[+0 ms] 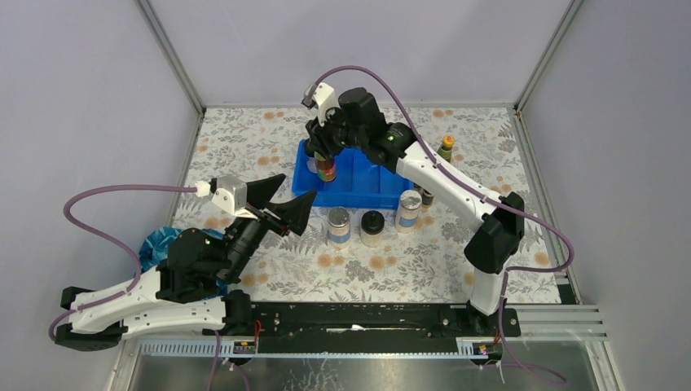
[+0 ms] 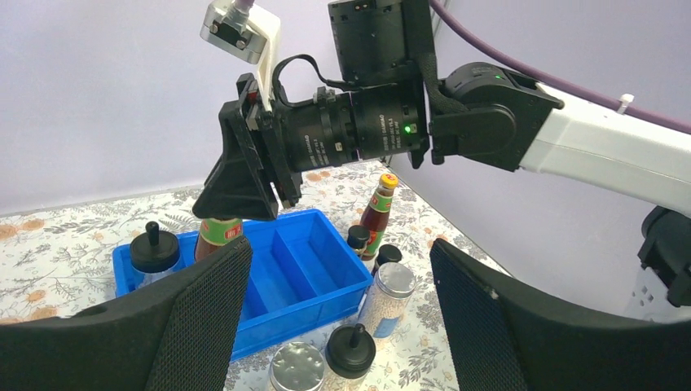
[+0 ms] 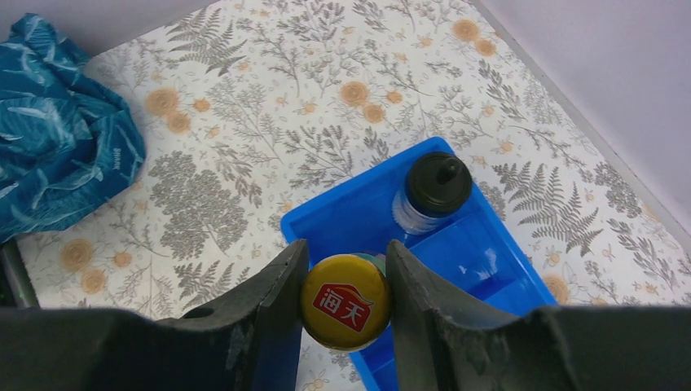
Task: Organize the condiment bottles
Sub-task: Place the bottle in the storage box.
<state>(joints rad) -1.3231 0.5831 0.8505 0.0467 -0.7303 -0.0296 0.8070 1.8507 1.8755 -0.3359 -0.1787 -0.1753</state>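
Note:
My right gripper point(image 1: 324, 155) is shut on the yellow cap point(image 3: 345, 301) of a red-labelled bottle point(image 1: 327, 169), holding it upright in the left end of the blue tray point(image 1: 358, 183). A black-domed bottle point(image 3: 437, 186) stands in the tray beside it. My left gripper point(image 1: 298, 186) is open and empty, near the tray's front left corner. In front of the tray stand two silver-lidded jars point(image 1: 338, 225) point(image 1: 408, 210) with the second black-domed bottle point(image 1: 372, 227) between them. The other yellow-capped bottle point(image 1: 446, 148) and two tiny black-capped bottles point(image 2: 358, 238) point(image 2: 389, 255) stand right of the tray.
A crumpled blue cloth point(image 1: 159, 244) lies at the front left, by my left arm. The tray's middle and right compartments point(image 2: 310, 265) hold nothing. Walls enclose the flowered table on three sides.

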